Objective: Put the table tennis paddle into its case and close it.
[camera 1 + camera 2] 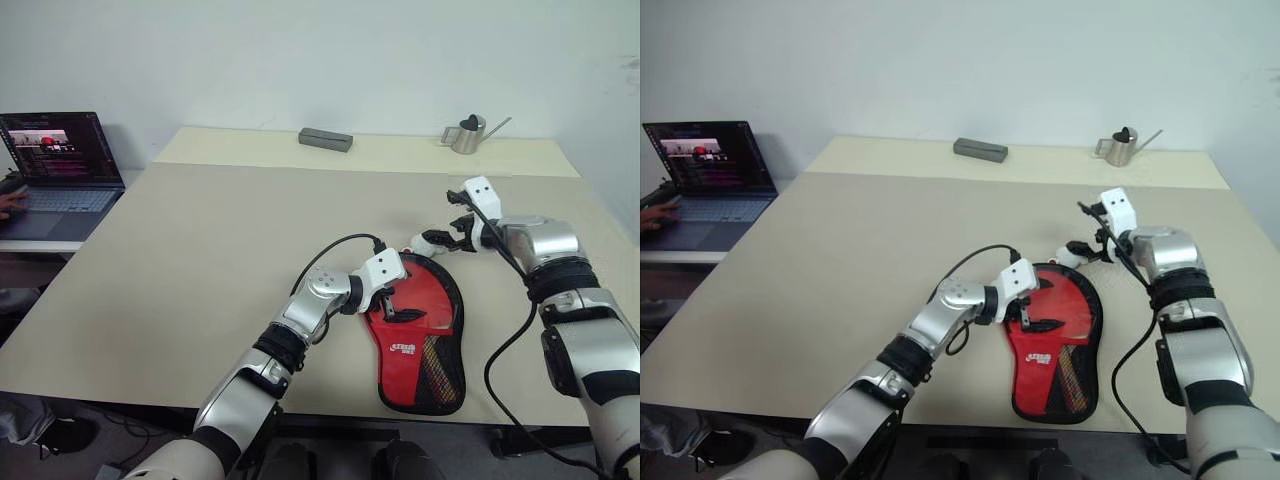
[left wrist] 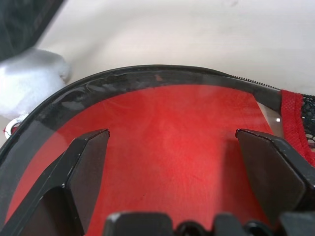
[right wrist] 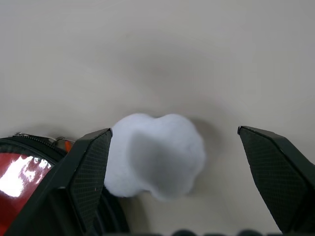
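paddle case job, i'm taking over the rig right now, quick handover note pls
Left gripper: open, over the round head of the case, holding nothing.
Right gripper: open, at the white pom-pom by the case's top edge, not gripping it.
Case: flat on the table near the front edge, red mesh side up.
Paddle: cannot tell whether it is inside.
Left: check the paddle is in, confirm the zip is fully shut.

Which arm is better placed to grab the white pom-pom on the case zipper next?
The right. The right tool is open with the pom-pom between its fingers, beside the top edge of the case. The left tool is open over the case's red face, likely steadying it.
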Tool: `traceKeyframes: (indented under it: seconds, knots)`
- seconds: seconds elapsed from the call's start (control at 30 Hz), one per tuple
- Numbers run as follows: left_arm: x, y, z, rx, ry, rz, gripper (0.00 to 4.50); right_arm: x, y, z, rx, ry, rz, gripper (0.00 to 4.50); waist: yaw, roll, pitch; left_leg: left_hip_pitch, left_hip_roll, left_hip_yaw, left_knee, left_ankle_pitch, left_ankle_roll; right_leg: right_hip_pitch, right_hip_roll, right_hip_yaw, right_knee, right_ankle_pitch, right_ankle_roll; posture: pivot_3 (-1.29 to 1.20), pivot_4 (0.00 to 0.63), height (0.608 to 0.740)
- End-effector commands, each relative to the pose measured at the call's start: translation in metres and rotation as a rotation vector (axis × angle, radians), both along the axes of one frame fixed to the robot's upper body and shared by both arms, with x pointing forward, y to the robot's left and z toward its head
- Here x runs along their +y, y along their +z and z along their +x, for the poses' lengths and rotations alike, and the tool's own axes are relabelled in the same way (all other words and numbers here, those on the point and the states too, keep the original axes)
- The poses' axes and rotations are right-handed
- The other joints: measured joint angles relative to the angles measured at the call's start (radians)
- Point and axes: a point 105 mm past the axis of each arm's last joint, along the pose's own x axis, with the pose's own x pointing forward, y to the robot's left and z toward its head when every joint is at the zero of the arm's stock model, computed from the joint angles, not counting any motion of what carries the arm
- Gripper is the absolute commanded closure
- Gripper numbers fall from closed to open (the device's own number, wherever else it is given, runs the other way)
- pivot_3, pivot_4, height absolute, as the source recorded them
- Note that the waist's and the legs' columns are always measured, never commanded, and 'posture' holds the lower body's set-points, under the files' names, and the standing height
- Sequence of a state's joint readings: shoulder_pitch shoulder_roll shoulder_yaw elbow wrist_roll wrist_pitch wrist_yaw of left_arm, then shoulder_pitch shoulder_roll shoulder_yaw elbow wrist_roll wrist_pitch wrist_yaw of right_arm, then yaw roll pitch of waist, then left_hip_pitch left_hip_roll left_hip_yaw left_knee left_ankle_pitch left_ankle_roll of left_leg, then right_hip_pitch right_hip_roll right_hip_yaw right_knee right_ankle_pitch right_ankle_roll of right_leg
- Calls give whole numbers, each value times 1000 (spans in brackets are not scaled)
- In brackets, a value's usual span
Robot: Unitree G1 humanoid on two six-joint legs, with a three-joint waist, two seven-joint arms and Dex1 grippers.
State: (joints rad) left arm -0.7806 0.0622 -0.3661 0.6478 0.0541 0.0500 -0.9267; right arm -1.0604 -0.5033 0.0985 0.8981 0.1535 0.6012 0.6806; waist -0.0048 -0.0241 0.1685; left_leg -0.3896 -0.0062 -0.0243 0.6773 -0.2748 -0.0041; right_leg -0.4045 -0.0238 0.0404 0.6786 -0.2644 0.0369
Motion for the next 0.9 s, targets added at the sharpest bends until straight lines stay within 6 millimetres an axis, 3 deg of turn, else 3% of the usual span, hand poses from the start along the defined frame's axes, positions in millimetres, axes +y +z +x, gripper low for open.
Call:
traceKeyframes:
  seconds: [0.03,0.33,0.5,0.6,0.9]
  knots:
    - [6,-31,-6,63,17,87,39,8,16,7,-56,18,8,0,0,1,0,0,0,0,0,0,0,0,0,0,0,0,0,0,150,740]
    - [4,-31,-7,53,11,89,39,3,-9,8,-8,-13,-54,0,1,1,-1,0,0,0,0,0,0,0,0,0,0,0,0,0,150,740]
    - [5,-32,-7,52,11,90,39,0,-13,7,-2,-17,-58,0,0,2,-1,0,0,0,0,0,0,0,0,0,0,0,0,0,150,740]
    - [4,-32,-8,52,8,92,0,0,-12,7,-11,-23,-39,541,0,2,-1,0,0,0,0,0,0,0,0,0,0,0,0,0,150,740]
    - [3,-35,-11,54,-4,100,0,8,-9,8,-3,-27,27,3244,0,2,-2,0,0,0,0,0,0,0,0,0,0,0,0,0,150,740]
